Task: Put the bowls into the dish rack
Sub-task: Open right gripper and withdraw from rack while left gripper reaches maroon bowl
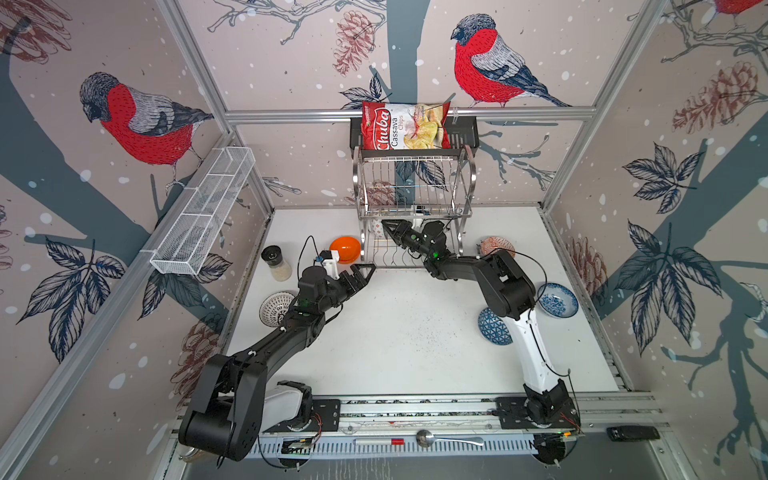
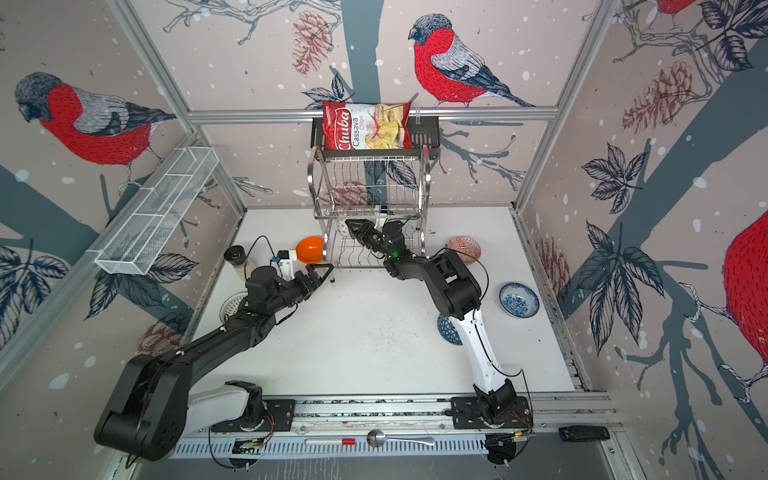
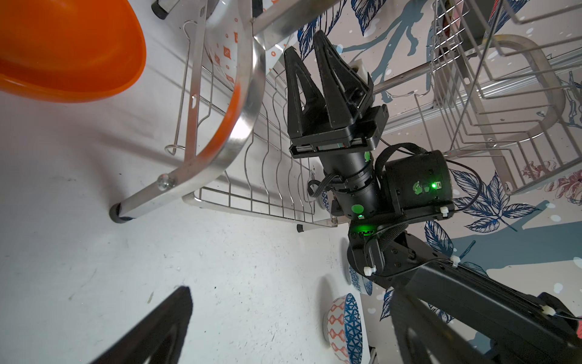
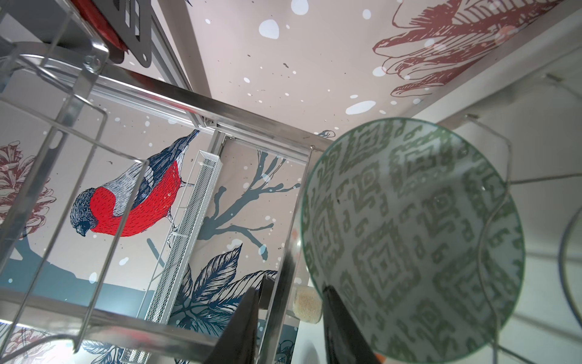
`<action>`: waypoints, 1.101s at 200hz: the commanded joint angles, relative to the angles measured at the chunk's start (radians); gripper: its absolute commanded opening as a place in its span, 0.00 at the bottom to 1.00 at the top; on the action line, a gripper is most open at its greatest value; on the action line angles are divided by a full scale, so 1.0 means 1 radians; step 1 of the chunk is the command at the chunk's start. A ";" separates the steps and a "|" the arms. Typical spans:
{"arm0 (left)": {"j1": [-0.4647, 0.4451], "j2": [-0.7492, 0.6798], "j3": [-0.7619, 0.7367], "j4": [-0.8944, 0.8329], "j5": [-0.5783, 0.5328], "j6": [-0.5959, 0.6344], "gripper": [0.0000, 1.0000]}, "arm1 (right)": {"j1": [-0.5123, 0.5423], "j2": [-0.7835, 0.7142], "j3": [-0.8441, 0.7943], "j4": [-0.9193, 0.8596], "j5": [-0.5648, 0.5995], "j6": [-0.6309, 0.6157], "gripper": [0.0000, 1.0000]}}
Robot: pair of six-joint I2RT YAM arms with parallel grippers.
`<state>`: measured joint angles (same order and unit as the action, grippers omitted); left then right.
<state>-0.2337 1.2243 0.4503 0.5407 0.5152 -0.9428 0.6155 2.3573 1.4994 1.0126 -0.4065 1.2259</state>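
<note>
The dish rack (image 1: 415,216) (image 2: 370,216) stands at the back of the table. In its lower tier a grey-green patterned bowl (image 4: 409,236) (image 3: 226,53) stands on edge. My right gripper (image 1: 386,226) (image 4: 289,290) (image 3: 305,42) reaches in there, open, one finger against the bowl's inner face and the other clear of it. My left gripper (image 1: 365,272) (image 3: 289,331) is wide open and empty by the rack's front left foot, next to the orange bowl (image 1: 345,248) (image 3: 63,47). On the table lie a red-orange bowl (image 1: 496,246), a blue-floral one (image 1: 557,300), a triangle one (image 1: 492,328) and a white-ribbed one (image 1: 274,307).
A glass shaker jar (image 1: 276,262) stands left of the orange bowl. A white mesh basket (image 1: 203,216) hangs on the left wall. A black shelf with a chips bag (image 1: 405,126) sits above the rack. A spoon (image 1: 449,439) lies on the front rail.
</note>
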 commanded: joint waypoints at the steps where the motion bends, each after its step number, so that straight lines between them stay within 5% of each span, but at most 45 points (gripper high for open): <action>1: 0.003 -0.005 -0.003 0.043 0.005 0.001 0.98 | 0.003 -0.037 -0.053 0.091 0.004 -0.002 0.37; 136: 0.000 -0.086 -0.042 -0.055 -0.009 0.016 0.98 | 0.039 -0.181 -0.304 0.157 0.031 -0.017 0.67; 159: 0.001 -0.112 -0.050 -0.086 -0.017 0.022 0.98 | 0.044 -0.210 -0.342 0.161 0.031 -0.021 0.74; 177: 0.002 -0.130 -0.050 -0.106 -0.017 0.024 0.98 | 0.047 -0.242 -0.378 0.153 0.041 -0.039 0.90; 220: 0.000 -0.189 -0.040 -0.193 -0.047 0.052 0.98 | 0.062 -0.314 -0.425 0.051 0.056 -0.104 0.99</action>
<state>-0.2333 1.0599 0.4011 0.3985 0.4942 -0.9249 0.6674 2.0804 1.0904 1.1076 -0.3668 1.1831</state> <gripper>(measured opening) 0.980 0.998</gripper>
